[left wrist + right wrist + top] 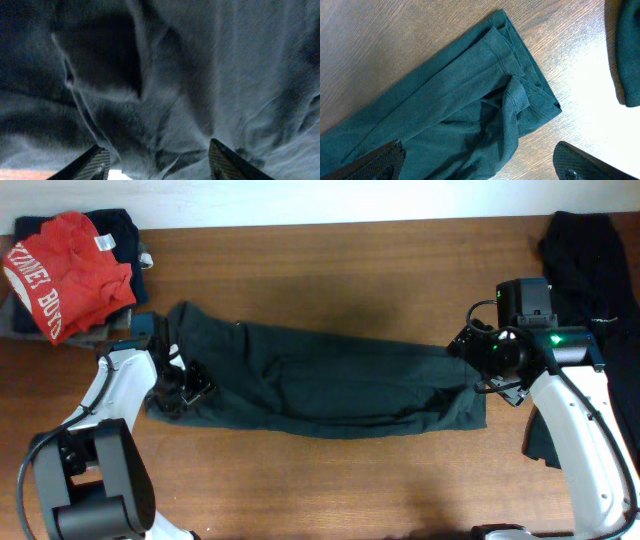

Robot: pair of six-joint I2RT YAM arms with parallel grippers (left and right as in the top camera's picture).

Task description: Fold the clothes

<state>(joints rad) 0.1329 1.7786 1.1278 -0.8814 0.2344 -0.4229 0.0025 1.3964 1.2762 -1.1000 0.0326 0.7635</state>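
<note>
A dark green T-shirt (330, 380), one of the clothes, lies as a long folded band across the wooden table. My left gripper (188, 387) is down on its left end. In the left wrist view rumpled green cloth (165, 90) fills the frame, and the left gripper (157, 162) has its jaws apart with a fold of cloth between them. My right gripper (478, 365) hovers over the shirt's right end. The right wrist view shows the layered hem (520, 75) there, and the right gripper (480, 162) is wide open, one finger over cloth, the other over bare wood.
A pile with a red shirt with white lettering (65, 270) on darker garments (118, 228) sits at the back left corner. A black garment (585, 260) lies along the right edge, also in the right wrist view (627, 50). Bare wood (330, 270) lies behind the shirt and more (330, 480) lies in front.
</note>
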